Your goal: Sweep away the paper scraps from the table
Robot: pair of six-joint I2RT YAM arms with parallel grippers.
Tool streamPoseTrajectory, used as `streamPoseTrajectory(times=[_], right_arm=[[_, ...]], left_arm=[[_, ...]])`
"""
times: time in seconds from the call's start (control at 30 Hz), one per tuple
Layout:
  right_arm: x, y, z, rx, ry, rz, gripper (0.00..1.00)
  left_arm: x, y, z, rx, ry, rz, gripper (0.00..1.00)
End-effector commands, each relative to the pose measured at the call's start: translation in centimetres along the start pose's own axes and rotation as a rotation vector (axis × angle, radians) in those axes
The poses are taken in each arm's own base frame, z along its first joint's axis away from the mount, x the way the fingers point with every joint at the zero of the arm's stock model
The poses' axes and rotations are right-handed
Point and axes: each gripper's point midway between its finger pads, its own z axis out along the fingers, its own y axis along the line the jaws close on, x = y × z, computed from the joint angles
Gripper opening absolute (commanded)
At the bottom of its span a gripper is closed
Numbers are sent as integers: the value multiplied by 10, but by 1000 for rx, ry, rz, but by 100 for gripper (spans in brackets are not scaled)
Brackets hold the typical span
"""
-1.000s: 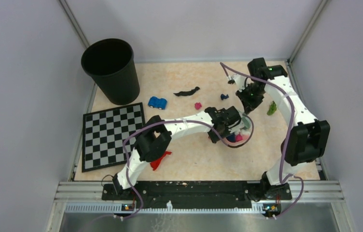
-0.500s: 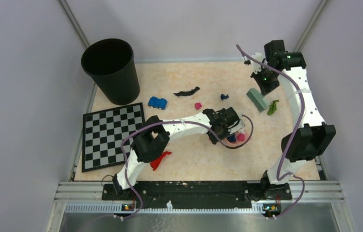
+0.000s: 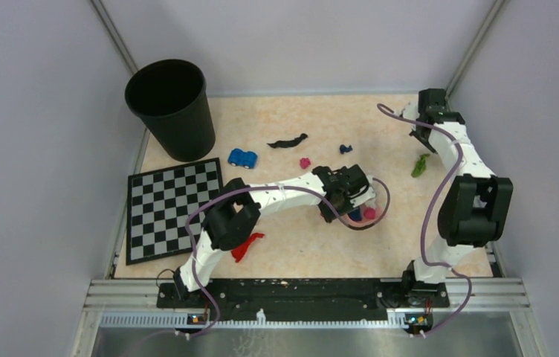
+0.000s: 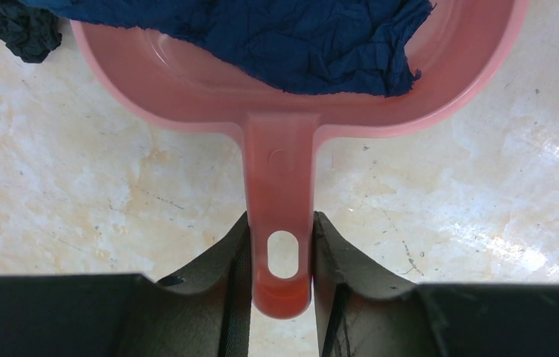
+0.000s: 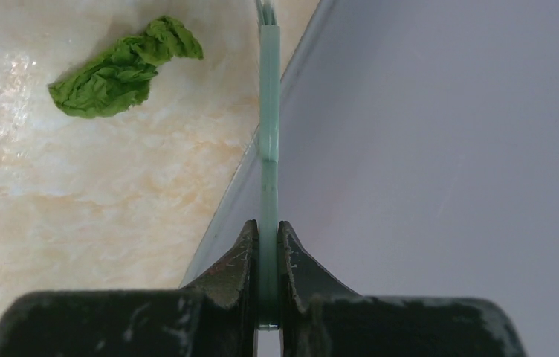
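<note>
Right hand (image 5: 267, 227) is pinched shut on a thin pale-green brush (image 5: 268, 134), seen edge-on, at the worktop's (image 5: 76, 193) right edge. Left hand (image 4: 282, 230) is clamped on the pink pan's (image 4: 187, 82) handle mid-worktop, a blue scrap (image 4: 299, 37) lying inside. The green scrap (image 5: 117, 71) lies just left of the brush, between it and the pan, so the right arm is nearer; a leftward sweep should carry it panward. A black scrap (image 3: 288, 140), magenta scrap (image 3: 305, 162) and red scrap (image 3: 247, 245) lie farther off.

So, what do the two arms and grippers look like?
The left arm and right arm have white links, bulky black joint housings and a looping purple cable each. The left gripper and right gripper have black tapered fingers, the right's scuffed.
</note>
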Motion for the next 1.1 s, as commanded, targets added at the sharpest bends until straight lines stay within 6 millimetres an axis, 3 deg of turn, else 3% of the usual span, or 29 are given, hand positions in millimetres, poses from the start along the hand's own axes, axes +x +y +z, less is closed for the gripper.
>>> streamPoseTrajectory(times=[0.0, 0.13, 0.23, 0.4, 0.57, 0.7, 0.77, 0.97, 1.07], right_arm=[[-12, -14, 15, 57, -30, 23, 0], [-20, 29, 7, -192, -57, 85, 0], [-28, 68, -20, -410, -131, 136, 0], [-17, 140, -66, -582, -171, 87, 0], [-11, 167, -114, -737, -220, 117, 0], [-14, 179, -144, -874, -260, 146, 0], [-16, 178, -150, -886, -270, 159, 0], [-20, 135, -146, -700, -267, 178, 0], [-25, 102, -146, -565, -284, 184, 0]], left_arm=[[-11, 4, -23, -18, -19, 32, 0], [-8, 6, -22, -23, 5, 54, 0], [-7, 5, -18, -16, 14, 57, 0], [-11, 1, -12, 3, 21, 62, 0], [-12, 1, -5, 6, 38, 67, 0], [-17, 0, -1, 11, 24, 59, 0], [-19, -1, 0, 11, 17, 50, 0], [-8, -2, 2, -2, -9, 29, 0], [-16, -4, -5, -11, -126, 48, 0]])
